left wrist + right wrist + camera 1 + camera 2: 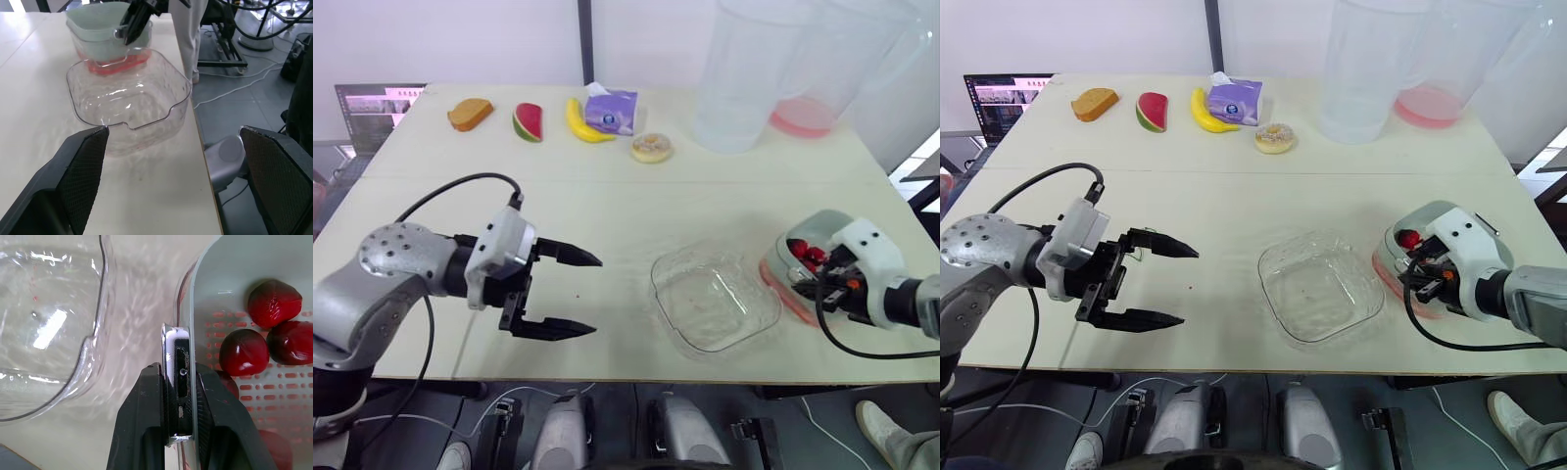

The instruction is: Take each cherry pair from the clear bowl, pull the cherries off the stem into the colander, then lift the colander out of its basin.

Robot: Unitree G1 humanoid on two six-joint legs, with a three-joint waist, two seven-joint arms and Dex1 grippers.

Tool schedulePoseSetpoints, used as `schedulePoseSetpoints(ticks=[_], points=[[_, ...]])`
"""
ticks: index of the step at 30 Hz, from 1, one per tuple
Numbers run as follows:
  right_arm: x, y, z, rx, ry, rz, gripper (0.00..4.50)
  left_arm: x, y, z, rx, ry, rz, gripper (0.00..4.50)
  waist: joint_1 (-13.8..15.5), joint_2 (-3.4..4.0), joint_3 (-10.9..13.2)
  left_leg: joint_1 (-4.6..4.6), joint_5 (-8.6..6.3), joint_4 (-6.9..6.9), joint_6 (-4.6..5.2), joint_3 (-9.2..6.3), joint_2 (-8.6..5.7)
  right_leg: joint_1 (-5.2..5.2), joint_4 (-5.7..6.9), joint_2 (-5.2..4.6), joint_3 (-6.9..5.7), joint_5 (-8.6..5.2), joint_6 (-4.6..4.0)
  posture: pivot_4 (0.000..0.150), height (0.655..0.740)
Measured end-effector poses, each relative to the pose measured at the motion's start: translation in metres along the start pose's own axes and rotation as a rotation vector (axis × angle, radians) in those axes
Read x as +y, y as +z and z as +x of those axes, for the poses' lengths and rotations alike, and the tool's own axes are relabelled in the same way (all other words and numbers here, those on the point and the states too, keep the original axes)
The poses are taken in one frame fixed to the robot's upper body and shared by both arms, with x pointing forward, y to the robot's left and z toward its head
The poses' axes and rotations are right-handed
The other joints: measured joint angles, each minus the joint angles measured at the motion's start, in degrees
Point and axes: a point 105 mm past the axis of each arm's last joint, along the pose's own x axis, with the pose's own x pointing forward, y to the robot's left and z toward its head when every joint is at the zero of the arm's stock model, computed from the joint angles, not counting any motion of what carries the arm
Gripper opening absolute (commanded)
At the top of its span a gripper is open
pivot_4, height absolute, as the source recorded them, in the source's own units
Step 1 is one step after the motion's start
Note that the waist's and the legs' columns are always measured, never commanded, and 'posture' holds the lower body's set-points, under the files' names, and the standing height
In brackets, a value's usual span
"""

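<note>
Low, right gripper [178,372] tight on colander [230,289]

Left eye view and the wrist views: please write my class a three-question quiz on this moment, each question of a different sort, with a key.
1. True or false: the clear bowl is empty.
2. The right end effector is shut on: A) the rim of the colander; B) a cherry stem; C) nothing.
3. Fill in: the left end effector hangs ___ over the table, holding nothing.
Key: 1 true; 2 A; 3 open.
</note>
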Motion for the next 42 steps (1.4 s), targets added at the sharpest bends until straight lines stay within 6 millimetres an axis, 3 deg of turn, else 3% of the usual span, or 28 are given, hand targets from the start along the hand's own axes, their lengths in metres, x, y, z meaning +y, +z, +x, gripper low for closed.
schedulePoseSetpoints(ticks=[13, 42], points=[[0.001, 0.006, -0.011, -0.010, -0.021, -0.020, 0.24, 0.001, -0.002, 0.001, 0.011, -0.005, 0.000, 4.50, 0.02, 0.00, 0.00, 0.00, 0.00, 0.00, 0.00, 0.01, 0.00, 0.00, 0.00, -0.01, 0.00, 0.00, 0.00, 0.150, 0.7400], [0.000, 0.003, -0.012, -0.002, -0.030, -0.015, 0.24, 0.006, 0.000, 0.004, -0.009, -0.005, 0.007, 4.50, 0.03, 0.00, 0.00, -0.01, 0.00, 0.00, 0.00, 0.01, -0.01, 0.00, 0.00, 0.00, 0.00, 0.00, 0.00, 0.150, 0.7400]])
